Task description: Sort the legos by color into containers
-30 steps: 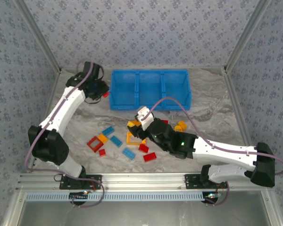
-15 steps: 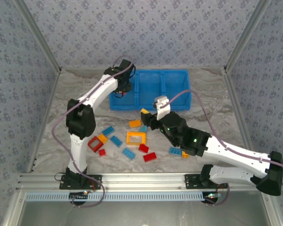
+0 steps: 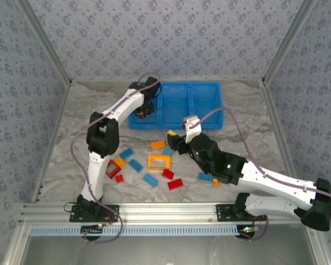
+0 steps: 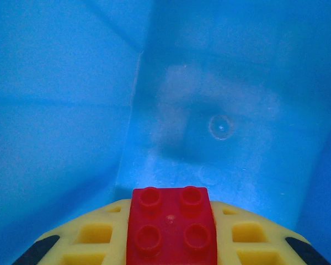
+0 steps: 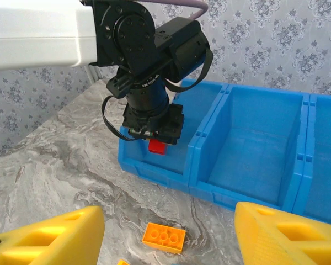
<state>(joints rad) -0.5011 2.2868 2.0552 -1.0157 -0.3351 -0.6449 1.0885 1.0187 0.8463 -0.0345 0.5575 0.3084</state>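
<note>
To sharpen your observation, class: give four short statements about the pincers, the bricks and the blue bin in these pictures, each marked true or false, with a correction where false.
1. The left pincer grips a red brick. True.
2. That brick hangs over the rightmost compartment of the blue bin. False: it is over the leftmost one.
3. The right pincer is shut on an orange brick. False: it is open, and the orange brick lies on the table.
4. An orange square frame lies on the table. True.

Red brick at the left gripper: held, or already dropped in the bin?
Held. The red brick is clamped between the fingers of the left gripper, over the bare floor of the leftmost compartment.
</note>
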